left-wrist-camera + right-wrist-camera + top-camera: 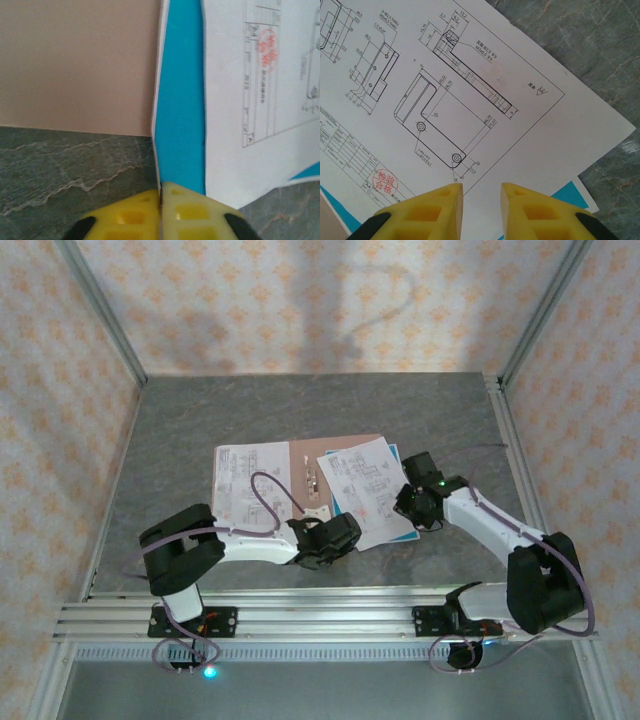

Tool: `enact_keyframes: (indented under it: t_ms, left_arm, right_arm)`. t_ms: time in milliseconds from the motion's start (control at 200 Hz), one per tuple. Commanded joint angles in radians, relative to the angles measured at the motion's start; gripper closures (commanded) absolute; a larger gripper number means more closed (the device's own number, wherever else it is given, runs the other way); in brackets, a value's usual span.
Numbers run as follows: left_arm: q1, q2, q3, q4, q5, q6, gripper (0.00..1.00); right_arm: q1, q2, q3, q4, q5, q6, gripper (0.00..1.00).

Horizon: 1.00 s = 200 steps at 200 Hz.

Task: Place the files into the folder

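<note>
The pinkish-brown folder [335, 453] lies open in the middle of the table, and its inner face [75, 60] shows in the left wrist view. The files [368, 492], a white drawing sheet over a teal-blue sheet [406, 532], lie skewed on the folder's right half and stick out past it. My left gripper [335, 540] is at their near left corner. Its yellow fingers are shut [161, 192] on the thin edge of the teal sheet [180, 100] and a white sheet. My right gripper [408, 502] stands open [482, 192] over the printed sheet [470, 100], with nothing between its fingers.
Another printed sheet [250, 485] lies on the folder's left half, beside the metal fastener [312, 483]. The grey marbled table [200, 420] has patterned walls on three sides. An aluminium rail [320, 605] runs along the near edge.
</note>
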Motion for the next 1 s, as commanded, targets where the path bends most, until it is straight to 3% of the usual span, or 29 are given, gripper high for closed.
enact_keyframes:
  t_ms: [0, 415, 691, 996]
  left_arm:
    - [-0.009, 0.017, 0.033, 0.0, -0.045, 0.013, 1.0]
    - [0.008, -0.041, 0.105, -0.152, -0.125, 0.088, 1.0]
    - [0.083, -0.049, 0.081, -0.118, -0.096, 0.101, 1.0]
    - [0.137, -0.069, -0.04, 0.026, -0.045, 0.081, 1.0]
  right_arm:
    - [-0.005, -0.025, 0.004, -0.015, 0.011, -0.006, 0.74]
    - [-0.004, -0.107, 0.03, -0.065, 0.036, -0.009, 0.74]
    - [-0.005, -0.116, 0.03, -0.074, 0.035, -0.008, 0.74]
    - [-0.004, -0.147, 0.031, -0.07, 0.022, -0.005, 0.74]
